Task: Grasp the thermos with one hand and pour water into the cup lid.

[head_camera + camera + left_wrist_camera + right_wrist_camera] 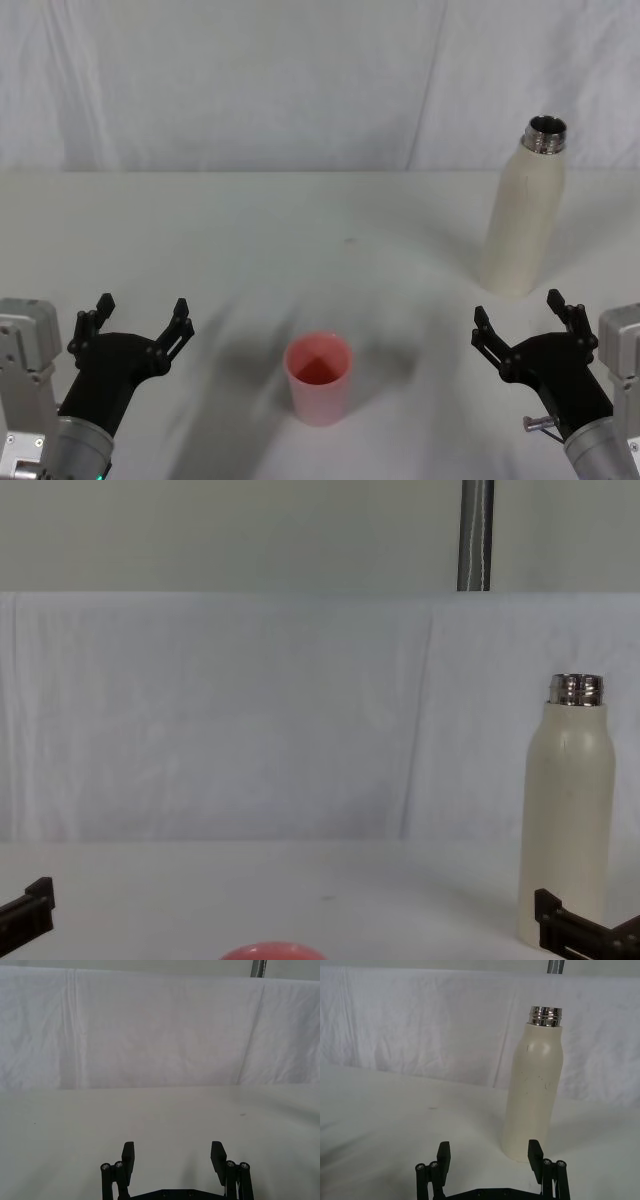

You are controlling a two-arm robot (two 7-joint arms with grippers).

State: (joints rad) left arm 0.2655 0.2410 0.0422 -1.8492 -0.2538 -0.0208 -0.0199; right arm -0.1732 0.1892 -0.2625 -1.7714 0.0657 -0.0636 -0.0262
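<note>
Thermos [523,222] upright, right tool [522,322] near.

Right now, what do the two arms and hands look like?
Both match: the left hand and right hand are black skeletal claws with linked fingers and visible pivot bolts, on black tapered bodies, grey ribbed wrists and light grey boxy housings. A small metal pin sticks out beside the right one.

A white bench [300,230] spreads across the head view, its surface plain apart from a small dark speck [348,239] near the middle. Behind it hangs a white cloth [220,710] with soft vertical creases. Above the cloth, a grey wall [220,530] and an upright metal pole [476,535] show.
</note>
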